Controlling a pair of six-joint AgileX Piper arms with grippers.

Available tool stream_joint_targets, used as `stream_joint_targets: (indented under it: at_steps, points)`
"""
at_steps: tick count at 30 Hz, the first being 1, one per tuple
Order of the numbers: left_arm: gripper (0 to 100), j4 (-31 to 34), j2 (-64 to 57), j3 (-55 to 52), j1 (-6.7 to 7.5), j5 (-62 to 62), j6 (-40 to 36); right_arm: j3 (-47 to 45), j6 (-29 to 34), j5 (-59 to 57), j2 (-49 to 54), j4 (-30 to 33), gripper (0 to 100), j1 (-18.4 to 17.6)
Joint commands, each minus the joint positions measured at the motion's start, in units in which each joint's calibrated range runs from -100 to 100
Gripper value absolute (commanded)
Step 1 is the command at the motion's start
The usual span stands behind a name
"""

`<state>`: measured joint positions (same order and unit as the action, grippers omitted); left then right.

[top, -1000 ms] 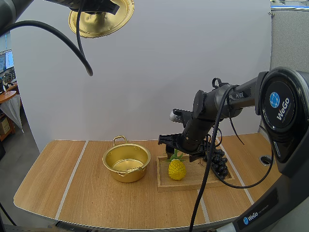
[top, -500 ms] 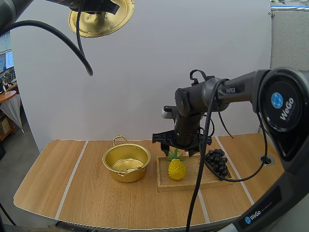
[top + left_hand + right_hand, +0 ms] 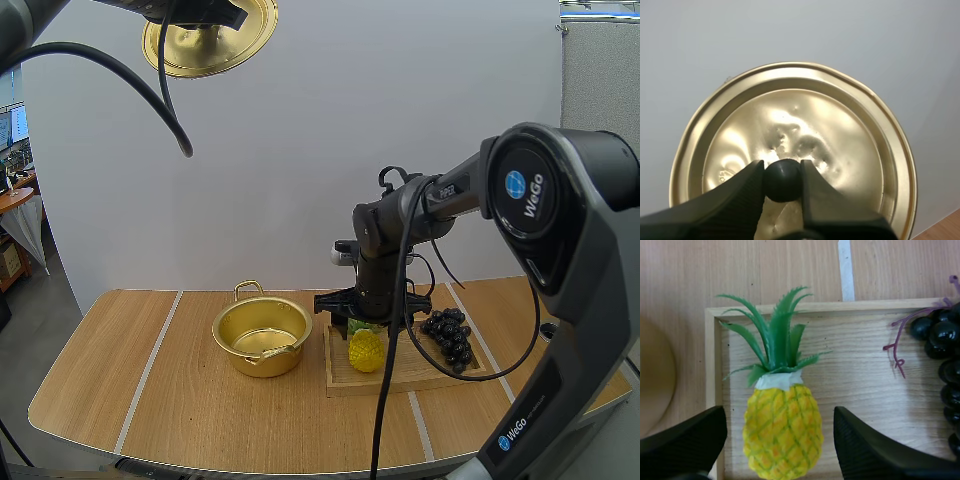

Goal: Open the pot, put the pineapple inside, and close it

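Observation:
A yellow pineapple (image 3: 366,349) (image 3: 782,425) with green leaves lies on the wooden tray (image 3: 400,377) (image 3: 860,370). My right gripper (image 3: 364,322) (image 3: 780,445) hangs open just above it, one finger on either side of the fruit. The open gold pot (image 3: 262,336) stands left of the tray. High at the upper left, my left gripper (image 3: 205,18) (image 3: 782,180) is shut on the black knob (image 3: 783,179) of the gold lid (image 3: 208,38) (image 3: 792,145), which it holds well above the table.
A bunch of dark grapes (image 3: 450,336) (image 3: 942,360) lies at the tray's right end. The wooden table (image 3: 150,400) spreads bare left of the pot and in front of it. A hole (image 3: 549,330) sits at the table's right side.
My right arm has lowered a little, bringing its open gripper closer to the pineapple. The lid and left gripper have held still.

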<state>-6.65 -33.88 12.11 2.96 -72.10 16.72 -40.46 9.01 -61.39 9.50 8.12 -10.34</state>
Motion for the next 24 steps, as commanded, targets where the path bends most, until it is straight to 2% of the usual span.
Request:
stream_joint_targets:
  at_steps: [1,19,20,21,24]
  points:
    - [0,0.0,-0.36,0.49,0.23,1.97,-0.6,0.34,0.05,2.68,-2.34,0.51,100,-0.09]
    - [0,0.0,-0.36,0.49,0.23,1.97,-0.6,0.34,2.23,5.53,-7.95,3.44,100,-0.09]
    - [0,0.0,-0.36,0.49,0.23,1.97,-0.6,0.34,2.23,5.53,-7.95,3.44,94,-0.09]
    - [0,0.0,-0.36,0.49,0.23,1.97,-0.6,0.34,2.23,5.2,-7.95,3.44,81,-0.09]
    - [0,0.0,-0.36,0.49,0.23,1.97,-0.6,0.34,2.23,3.93,-7.95,3.31,23,-0.09]
